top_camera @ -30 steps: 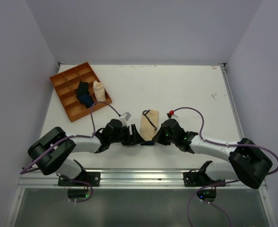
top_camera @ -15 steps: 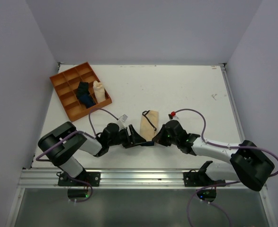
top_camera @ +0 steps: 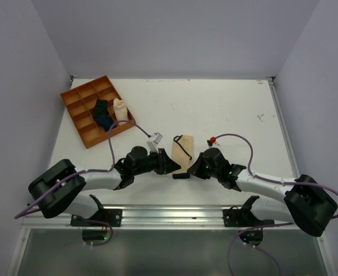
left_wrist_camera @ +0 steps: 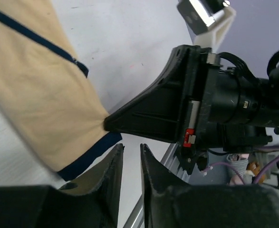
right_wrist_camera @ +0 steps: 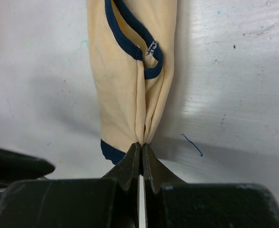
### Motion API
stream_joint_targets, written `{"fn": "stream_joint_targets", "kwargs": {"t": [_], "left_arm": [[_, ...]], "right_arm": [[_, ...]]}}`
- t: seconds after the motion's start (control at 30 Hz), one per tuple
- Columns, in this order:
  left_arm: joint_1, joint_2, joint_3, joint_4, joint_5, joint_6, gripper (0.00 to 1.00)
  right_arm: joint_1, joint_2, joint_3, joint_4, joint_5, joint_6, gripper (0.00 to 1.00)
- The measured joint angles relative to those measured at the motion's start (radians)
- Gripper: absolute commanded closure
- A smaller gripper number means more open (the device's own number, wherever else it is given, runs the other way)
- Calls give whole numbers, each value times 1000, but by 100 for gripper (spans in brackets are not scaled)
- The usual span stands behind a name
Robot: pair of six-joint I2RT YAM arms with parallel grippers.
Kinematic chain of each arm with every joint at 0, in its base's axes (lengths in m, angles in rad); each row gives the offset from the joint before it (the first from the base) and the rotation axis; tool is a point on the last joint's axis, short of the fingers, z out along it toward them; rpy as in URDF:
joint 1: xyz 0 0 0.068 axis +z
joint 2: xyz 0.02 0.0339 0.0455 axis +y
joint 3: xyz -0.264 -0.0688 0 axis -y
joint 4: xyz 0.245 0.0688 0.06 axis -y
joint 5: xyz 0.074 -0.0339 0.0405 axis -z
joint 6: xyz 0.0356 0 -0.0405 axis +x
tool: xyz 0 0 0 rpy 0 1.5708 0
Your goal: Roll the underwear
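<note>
Since a second ago the left gripper (left_wrist_camera: 131, 148) has narrowed. Its two fingers now stand only a slit apart with bare table showing between them and nothing held, and the left arm's elbow has swung lower toward the near left corner. The right gripper (right_wrist_camera: 140, 145) has its jaws pressed together on the near end of the underwear (right_wrist_camera: 129, 85), bunching the beige cloth into a fold at the tips.

From the left wrist view, the tip of the right gripper meets the cloth's edge just beside the left fingers, with the dark band of the hem curling underneath. The garment lies flat on the table (top_camera: 232, 109) between the two grippers, its long side running away from the arms and a loop of dark trim at its far end.

A small white camera (top_camera: 155, 139) stands on the left wrist; any print on it is too small to read.

At the far left sits an orange compartment tray (top_camera: 83, 85). It holds a dark blue roll (top_camera: 102, 115) and a cream roll (top_camera: 120, 108) in neighbouring cells.

The tabletop is white with faint scuffs and a short blue pen mark (right_wrist_camera: 192, 145). Pale lavender walls enclose it, and a metal rail (top_camera: 169, 214) runs along the near edge.
</note>
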Motion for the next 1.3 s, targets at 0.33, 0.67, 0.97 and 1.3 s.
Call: {"fn": "stream_joint_targets", "kwargs": {"t": [0.33, 0.67, 0.97, 1.3], "left_arm": [[-37, 195, 37, 36, 55, 63, 91], [-64, 253, 37, 39, 5, 62, 92], [-87, 258, 35, 26, -53, 58, 89], [-91, 251, 35, 23, -58, 54, 76]], "right_arm": [[0, 6, -44, 2, 13, 0, 100], [0, 13, -50, 6, 16, 0, 100], [0, 13, -50, 7, 18, 0, 100], [0, 11, -52, 7, 26, 0, 100]]}}
